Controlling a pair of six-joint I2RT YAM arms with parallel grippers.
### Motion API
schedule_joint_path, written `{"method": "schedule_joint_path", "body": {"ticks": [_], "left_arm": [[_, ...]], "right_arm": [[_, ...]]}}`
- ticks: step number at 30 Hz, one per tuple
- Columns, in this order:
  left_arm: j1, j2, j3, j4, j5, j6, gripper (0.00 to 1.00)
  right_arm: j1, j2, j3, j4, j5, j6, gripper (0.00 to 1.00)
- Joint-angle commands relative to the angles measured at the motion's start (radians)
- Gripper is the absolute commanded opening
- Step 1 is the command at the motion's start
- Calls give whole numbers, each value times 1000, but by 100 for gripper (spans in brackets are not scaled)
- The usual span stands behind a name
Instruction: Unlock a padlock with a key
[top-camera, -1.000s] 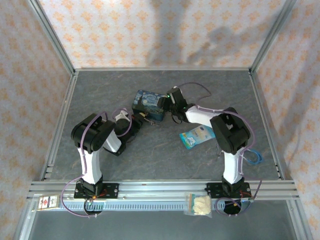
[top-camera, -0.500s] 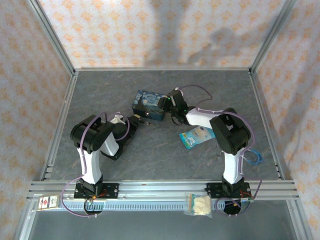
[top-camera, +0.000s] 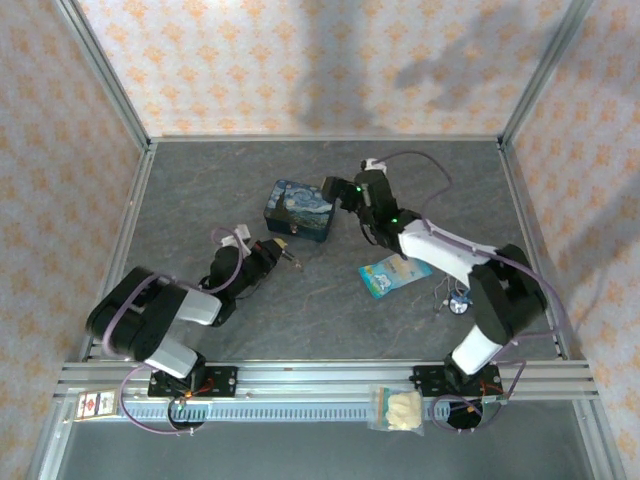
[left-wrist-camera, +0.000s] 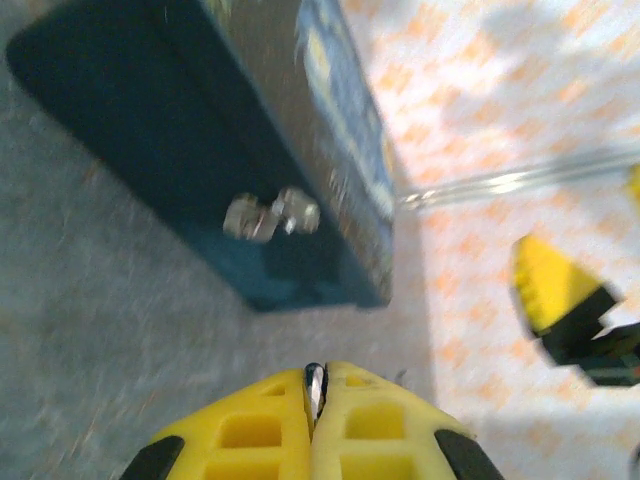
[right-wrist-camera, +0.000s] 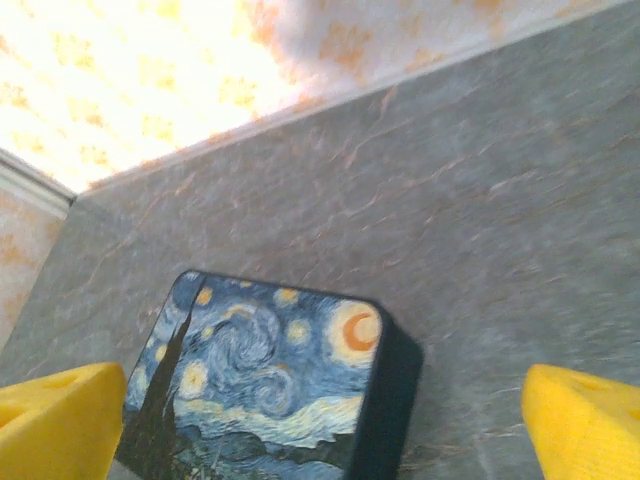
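Observation:
My left gripper (top-camera: 281, 247) is held low above the table just near-left of the blue starry-night tin (top-camera: 299, 210), and it is shut on a thin silvery key (left-wrist-camera: 316, 385) whose edge shows between the yellow fingertips. A small silvery latch (left-wrist-camera: 270, 215) sticks out of the tin's (left-wrist-camera: 200, 130) dark side ahead of the key. The padlock itself is hidden or too small to make out. My right gripper (top-camera: 336, 193) hovers open over the tin's (right-wrist-camera: 270, 390) right end with its yellow fingers (right-wrist-camera: 60, 420) spread wide apart. One of those fingers (left-wrist-camera: 555, 295) shows in the left wrist view.
A light blue snack packet (top-camera: 393, 272) lies right of centre, and a small blue ring with thin metal bits (top-camera: 457, 302) sits beside the right arm. A bag of white pieces (top-camera: 396, 408) and a card (top-camera: 95, 403) rest on the front rail. Patterned walls enclose the table.
The left arm has risen a little and stretched out, its gripper drawing back from the tin with the key. The right gripper has risen off the tin's side and opened wide above it.

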Motion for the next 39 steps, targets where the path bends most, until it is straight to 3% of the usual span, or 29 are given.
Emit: {"method": "schedule_joint_path", "body": {"ticks": [1, 3, 7, 16, 20, 22, 27, 31, 35, 39], "left_arm": [[-45, -144, 40, -410, -21, 183, 0], [-54, -214, 49, -535, -36, 227, 0], [-65, -254, 37, -623, -41, 252, 0], [-100, -103, 13, -513, -52, 233, 1], [-101, -50, 51, -513, -48, 241, 35], [-100, -45, 66, -511, -57, 242, 45], [-97, -97, 113, -549, -131, 263, 59], [-58, -190, 157, -620, -252, 331, 71], [51, -282, 188, -662, -384, 411, 82], [164, -356, 193, -602, -516, 494, 94]], "right_arm": [[-9, -78, -76, -26, 148, -47, 100], [-11, -116, -112, -18, 195, -49, 100], [-14, -141, -148, 10, 215, -28, 100], [-16, -104, -131, 18, 184, -10, 100], [-16, -96, -134, 21, 194, -16, 100], [-19, -95, -147, 36, 198, -26, 100], [-53, -109, -186, 48, 216, -86, 100], [-120, -148, -248, 50, 252, -152, 100], [-219, -195, -339, 85, 295, -228, 100], [-331, -241, -433, 156, 289, -296, 100]]}}
